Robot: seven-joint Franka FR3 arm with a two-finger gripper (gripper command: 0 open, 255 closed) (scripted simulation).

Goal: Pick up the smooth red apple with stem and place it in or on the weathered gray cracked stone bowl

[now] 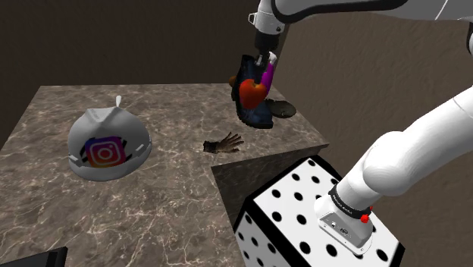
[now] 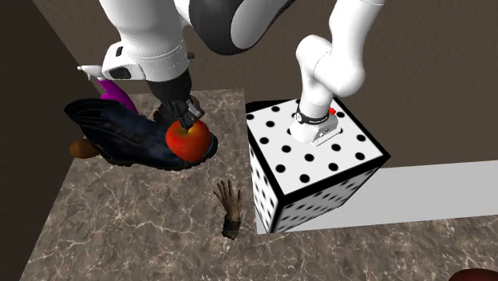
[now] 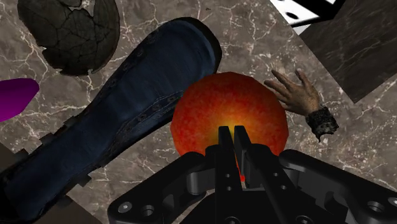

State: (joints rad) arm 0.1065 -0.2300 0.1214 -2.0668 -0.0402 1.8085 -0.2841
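Apple [image 1: 252, 92] over marbled brown tabletop [image 1: 174, 205]; brown walls [image 1: 151, 38].

Seen from the wrist, the cracked stone bowl [image 3: 67, 35], a purple object [image 3: 16, 98] and the blue denim boot [image 3: 114, 133] all run off the picture's edge, while the tool [image 3: 232, 132] covers part of the red apple [image 3: 229, 105], its stem impossible to make out. From the shoulder camera the bowl peeks out at 3 o'clock of the boot, its left edge hidden behind it, the apple masks the boot's middle, and the dotted stand [image 1: 303, 220] is clipped at 5 o'clock. In the second exterior view a dark rounded shape [image 2: 479, 274] at 5 o'clock is cut by the corner, too little showing to name.
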